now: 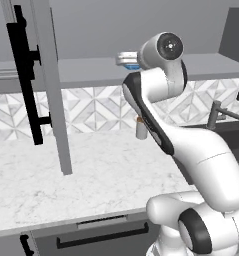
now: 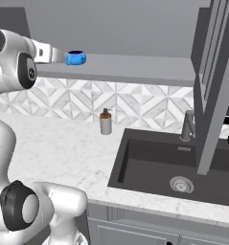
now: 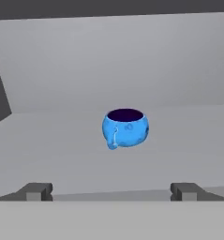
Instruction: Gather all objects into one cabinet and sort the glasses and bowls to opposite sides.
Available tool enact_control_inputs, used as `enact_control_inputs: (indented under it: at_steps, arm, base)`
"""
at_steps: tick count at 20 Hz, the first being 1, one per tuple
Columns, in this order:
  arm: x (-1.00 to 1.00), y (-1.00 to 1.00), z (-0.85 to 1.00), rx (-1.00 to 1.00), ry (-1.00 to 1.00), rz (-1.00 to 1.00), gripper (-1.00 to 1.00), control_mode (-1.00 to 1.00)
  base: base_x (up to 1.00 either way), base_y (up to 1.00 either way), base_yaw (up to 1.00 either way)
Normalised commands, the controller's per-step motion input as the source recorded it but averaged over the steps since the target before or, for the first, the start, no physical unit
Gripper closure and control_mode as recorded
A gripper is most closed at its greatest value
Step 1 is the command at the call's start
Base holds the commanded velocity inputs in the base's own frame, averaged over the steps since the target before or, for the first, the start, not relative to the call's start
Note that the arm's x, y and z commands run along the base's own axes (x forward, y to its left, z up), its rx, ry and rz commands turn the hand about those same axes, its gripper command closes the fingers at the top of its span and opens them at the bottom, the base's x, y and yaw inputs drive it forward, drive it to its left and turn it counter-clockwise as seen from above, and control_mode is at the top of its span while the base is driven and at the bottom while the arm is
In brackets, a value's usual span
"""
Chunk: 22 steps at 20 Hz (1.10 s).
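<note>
The blue bowl (image 3: 125, 128) sits upright on the grey cabinet shelf (image 2: 135, 69), about midway between its front and back edges. The tool (image 3: 111, 191) is level with it, just short of it, jaws wide apart and holding nothing.

The left base view looks from behind the arm (image 1: 191, 150), forward and down over the desk (image 1: 66, 175) toward the tiled wall and up to the shelf (image 1: 91, 70), with an open cabinet door (image 1: 51, 85) near at its left. The right base view faces the same wall from the other side, taking in the sink (image 2: 168, 162), and shares with the left view the shelf, the desk and the soap bottle (image 2: 105, 122). The hand view sits close above the shelf, level along the pincer (image 3: 111, 191), facing the bowl (image 3: 125, 128) that the right base view also shows.
</note>
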Motion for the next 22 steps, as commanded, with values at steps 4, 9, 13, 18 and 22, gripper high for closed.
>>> enact_control_inputs:
  at_steps: [4, 9, 13, 18, 22]
  arm:
    - [0.09, 0.04, 0.17, 0.00, -0.02, 0.00, -1.00, -1.00]
    - [0.25, 0.07, 0.18, 0.00, 0.03, -0.06, -1.00, -1.00]
    - [0.32, 0.20, 0.18, 0.00, 0.04, -0.05, -1.00, -1.00]
    - [0.36, 0.28, 0.05, 0.00, 0.07, -0.01, -1.00, -1.00]
    - [0.28, 0.10, 0.00, 0.00, 0.03, -0.01, -1.00, -1.00]
  base:
    - [0.00, 0.00, 0.00]
    - [0.00, 0.00, 0.00]
    - [0.00, 0.00, 0.00]
    - [0.00, 0.00, 0.00]
    - [0.00, 0.00, 0.00]
